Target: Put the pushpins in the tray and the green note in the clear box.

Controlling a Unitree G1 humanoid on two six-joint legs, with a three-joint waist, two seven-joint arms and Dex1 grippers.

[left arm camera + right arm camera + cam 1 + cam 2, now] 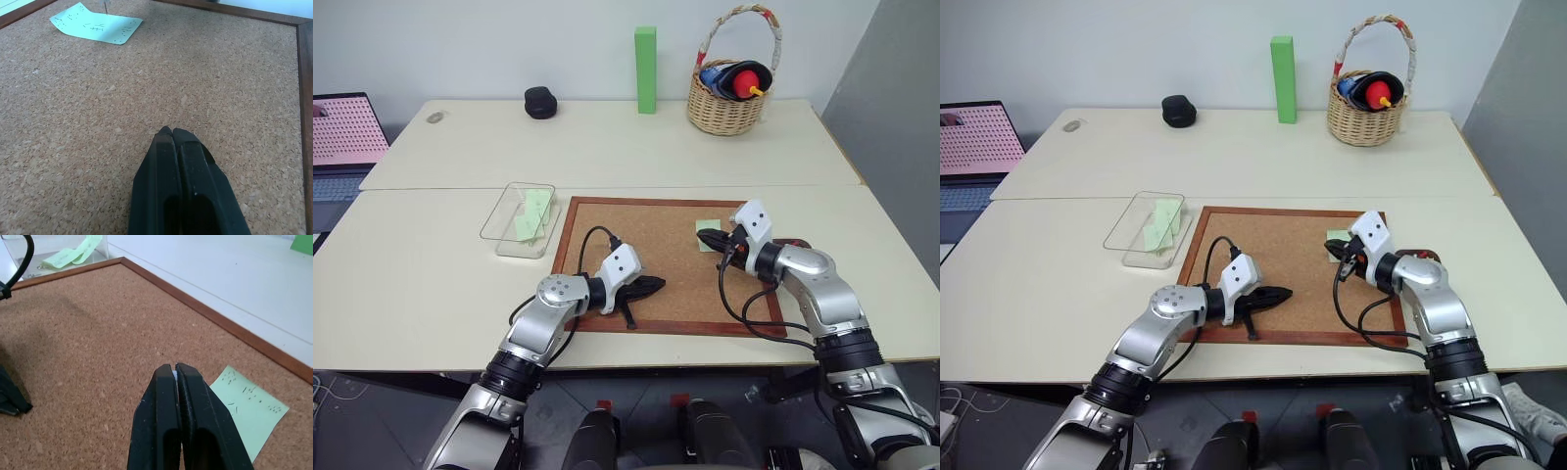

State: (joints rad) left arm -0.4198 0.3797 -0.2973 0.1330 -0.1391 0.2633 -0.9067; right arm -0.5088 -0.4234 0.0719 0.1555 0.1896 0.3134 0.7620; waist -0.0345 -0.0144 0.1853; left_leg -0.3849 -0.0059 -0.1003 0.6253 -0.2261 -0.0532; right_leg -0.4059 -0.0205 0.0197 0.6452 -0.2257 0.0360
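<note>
Looking down from the head view, the pale green, nearly square paper note (708, 226) lies far right on the wood-framed corkboard (646, 245), just beside the right gripper (705, 238). It is not yet in the clear plastic box (499, 235) to the left, which holds similar slips. The left gripper (653, 286) rests pinched shut on grainy cork. Its wrist view shows a thin pushpin (104, 5) held above the note. In the right wrist view the black fingers are pressed together, a pale glint between them.
</note>
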